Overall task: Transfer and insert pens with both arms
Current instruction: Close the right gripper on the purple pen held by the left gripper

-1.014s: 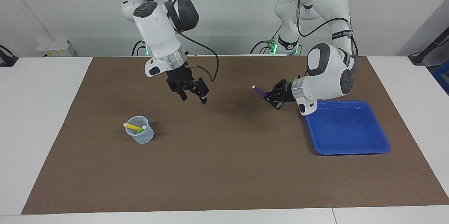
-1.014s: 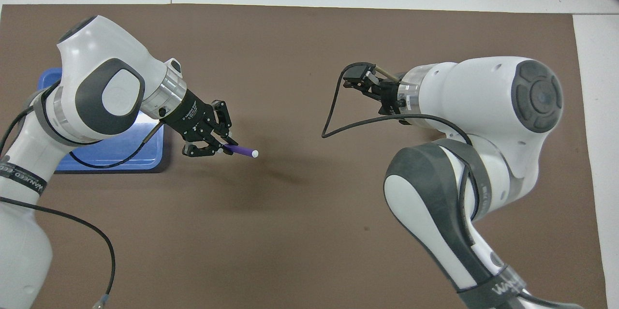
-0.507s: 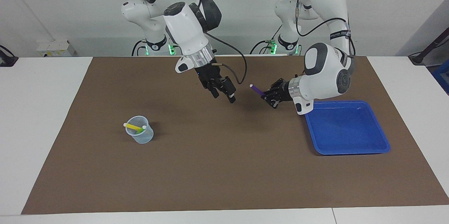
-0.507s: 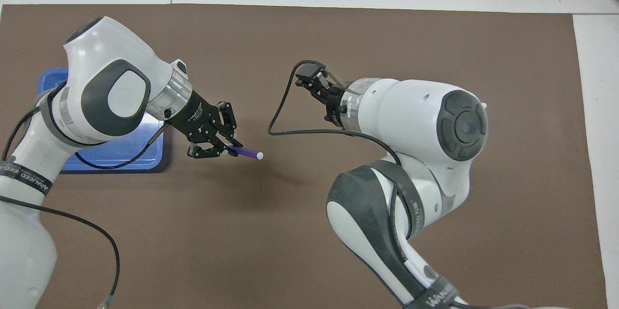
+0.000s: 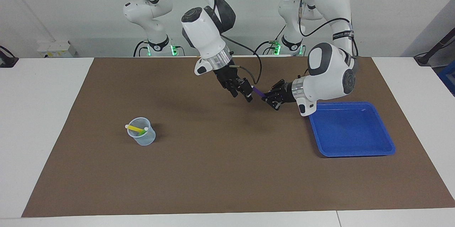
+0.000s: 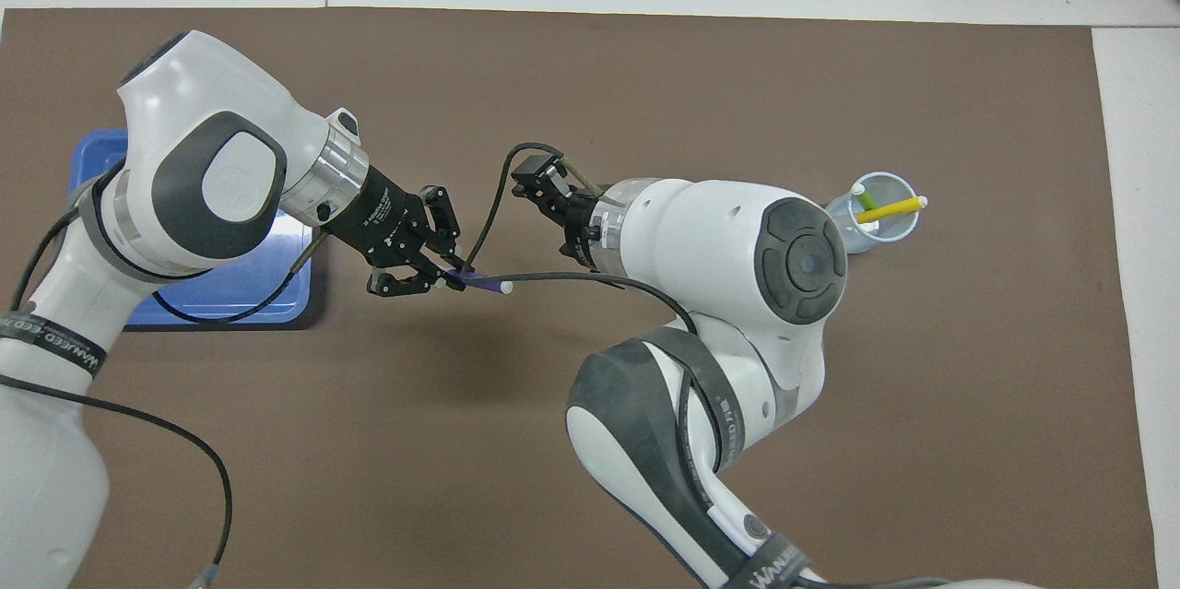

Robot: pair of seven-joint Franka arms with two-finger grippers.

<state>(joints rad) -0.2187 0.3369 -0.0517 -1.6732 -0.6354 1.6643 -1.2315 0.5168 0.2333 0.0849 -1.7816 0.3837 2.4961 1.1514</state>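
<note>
The purple pen (image 5: 258,92) is up in the air over the middle of the brown mat (image 5: 227,170), clenched at its coloured end in the left hand (image 5: 269,100). Its long axis runs level toward the right arm's end of the desk (image 5: 42,113), pale cap leading. The right hand (image 5: 242,92) sits right at that free cap end (whether its fingers have closed on it I cannot tell). The handover turns on that alignment. Yellow and green pens already stand in the clear cup (image 5: 142,136); the blue tray (image 5: 352,129) holds none.
</note>
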